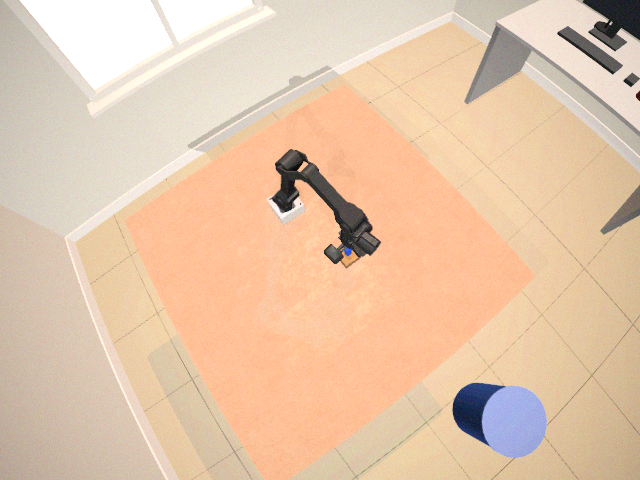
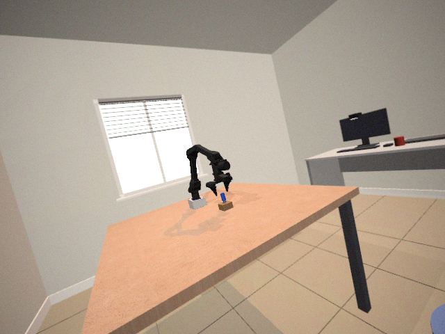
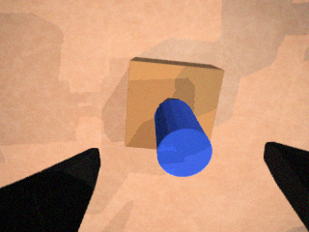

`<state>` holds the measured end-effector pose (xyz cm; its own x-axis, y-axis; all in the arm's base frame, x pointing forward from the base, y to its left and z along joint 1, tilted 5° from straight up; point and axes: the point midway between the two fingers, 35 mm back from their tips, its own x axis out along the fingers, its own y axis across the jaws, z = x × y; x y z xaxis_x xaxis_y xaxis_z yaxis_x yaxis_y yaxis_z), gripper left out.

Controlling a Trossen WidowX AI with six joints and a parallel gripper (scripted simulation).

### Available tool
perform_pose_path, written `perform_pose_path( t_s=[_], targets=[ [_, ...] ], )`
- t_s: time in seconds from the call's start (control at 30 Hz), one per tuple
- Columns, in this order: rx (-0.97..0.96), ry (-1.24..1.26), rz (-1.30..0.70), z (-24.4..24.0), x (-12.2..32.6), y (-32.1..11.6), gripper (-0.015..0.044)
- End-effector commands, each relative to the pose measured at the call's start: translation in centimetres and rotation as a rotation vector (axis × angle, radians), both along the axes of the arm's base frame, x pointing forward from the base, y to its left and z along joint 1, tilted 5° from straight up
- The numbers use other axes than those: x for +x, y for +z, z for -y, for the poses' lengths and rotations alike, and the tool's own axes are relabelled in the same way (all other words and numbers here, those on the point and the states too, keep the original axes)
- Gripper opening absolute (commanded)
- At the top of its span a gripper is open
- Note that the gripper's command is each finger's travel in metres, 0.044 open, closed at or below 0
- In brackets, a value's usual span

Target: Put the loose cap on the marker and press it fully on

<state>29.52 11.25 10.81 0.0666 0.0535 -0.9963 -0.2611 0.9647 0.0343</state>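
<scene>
The blue cap (image 1: pixel 347 252) (image 2: pixel 223 197) (image 3: pixel 182 140) sits upright over the marker in the brown holder block (image 1: pixel 351 260) (image 2: pixel 225 206) (image 3: pixel 145 99). The cap hides nearly all of the marker; only a small dark part shows at its foot in the wrist view. Whether the cap is fully clicked on cannot be told. My gripper (image 2: pixel 221 192) (image 3: pixel 182 153) is open and empty. Its fingers stand wide apart on either side of the cap, clear of it, with the tips around the height of the cap's top or a little above.
The arm's white base (image 1: pixel 287 212) (image 2: pixel 197 202) stands on the table (image 1: pixel 310 387) (image 2: pixel 172 266) behind the holder block. A desk (image 1: pixel 547 31) (image 2: pixel 323 154) with a monitor stands off to the right. A blue cylinder (image 1: pixel 514 421) stands beyond the table.
</scene>
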Motion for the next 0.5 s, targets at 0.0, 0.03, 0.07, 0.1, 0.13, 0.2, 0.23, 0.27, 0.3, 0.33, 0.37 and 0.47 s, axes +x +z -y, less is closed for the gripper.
perform_pose_path(
  t_s=[0.0,0.03,0.07,0.1,0.13,0.2,0.23,0.27,0.3,0.33,0.37,0.47],
  targets=[
    [0.01,0.003,0.027,0.17,-0.19,4.01,0.044],
    [0.01,0.003,0.027,0.2,-0.24,4.25,0.044],
    [0.01,0.003,0.027,0.2,-0.24,4.25,0.044],
    [0.01,0.003,0.027,0.2,-0.24,4.25,0.044],
    [0.01,0.003,0.027,0.2,-0.24,4.25,0.044],
    [0.01,0.003,0.027,0.2,-0.24,4.25,0.044],
    [0.011,-0.008,0.026,0.21,-0.24,4.17,0.0414],
    [0.014,-0.043,0.024,0.25,-0.24,3.94,0.0387],
    [0.019,-0.094,0.021,0.3,-0.26,3.58,0.0361],
    [0.022,-0.129,0.019,0.34,-0.27,3.34,0.0335],
    [0.023,-0.14,0.018,0.35,-0.27,3.26,0.0309],
    [0.023,-0.14,0.018,0.35,-0.27,3.26,0.023]
  ],
)
